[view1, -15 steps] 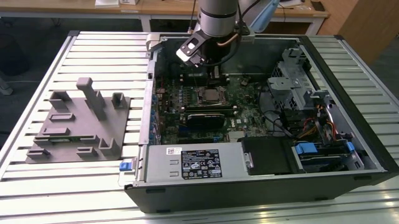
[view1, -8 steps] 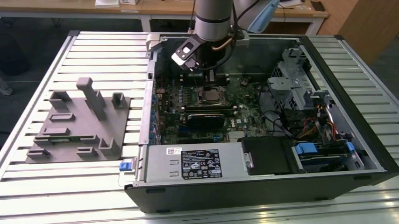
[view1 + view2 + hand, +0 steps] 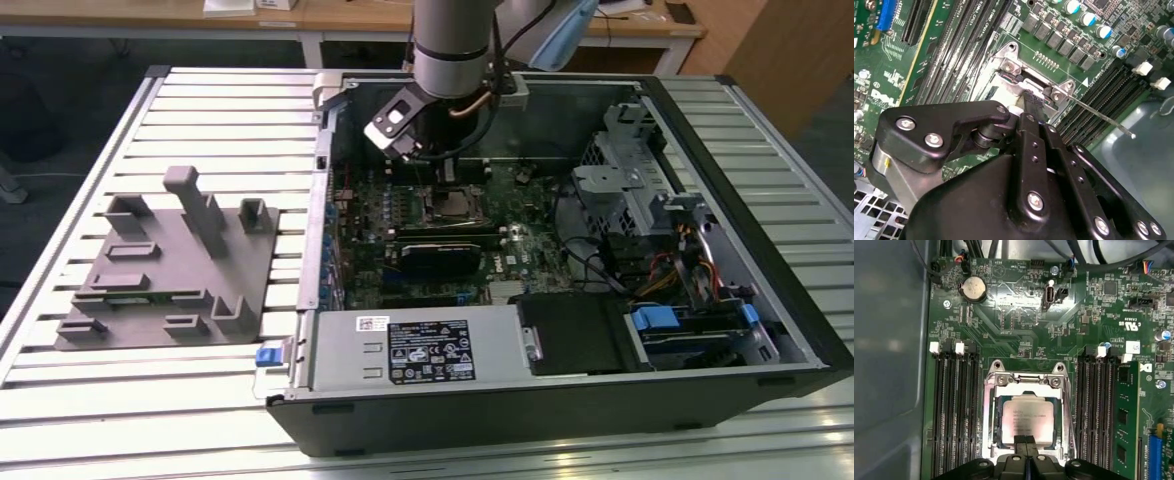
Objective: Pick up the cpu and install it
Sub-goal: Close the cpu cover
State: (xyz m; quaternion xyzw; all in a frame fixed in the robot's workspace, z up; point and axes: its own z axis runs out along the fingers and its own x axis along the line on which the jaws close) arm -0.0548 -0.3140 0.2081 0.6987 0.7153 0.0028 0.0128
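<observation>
Reachable from above through the open side of the black metal computer case (image 3: 561, 415). Hemmed in tightly round the silvery square cpu (image 3: 1028, 420): raised steel socket frame (image 3: 1026, 381), rows of black memory slots (image 3: 954, 410) on either side, one green memory stick (image 3: 1126, 415) seated further out. Thin steel lever (image 3: 1099, 115) jutting sideways from the frame, near the black pincer (image 3: 1026, 441). Open room over the slatted metal table (image 3: 214, 110) around the grey moulded tray (image 3: 174, 290).

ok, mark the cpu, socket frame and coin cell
cpu (image 3: 1029, 421): first wrist view, middle of its top.
socket frame (image 3: 1025, 381): first wrist view, bar between screws.
coin cell (image 3: 974, 288): first wrist view, its centre.
</observation>
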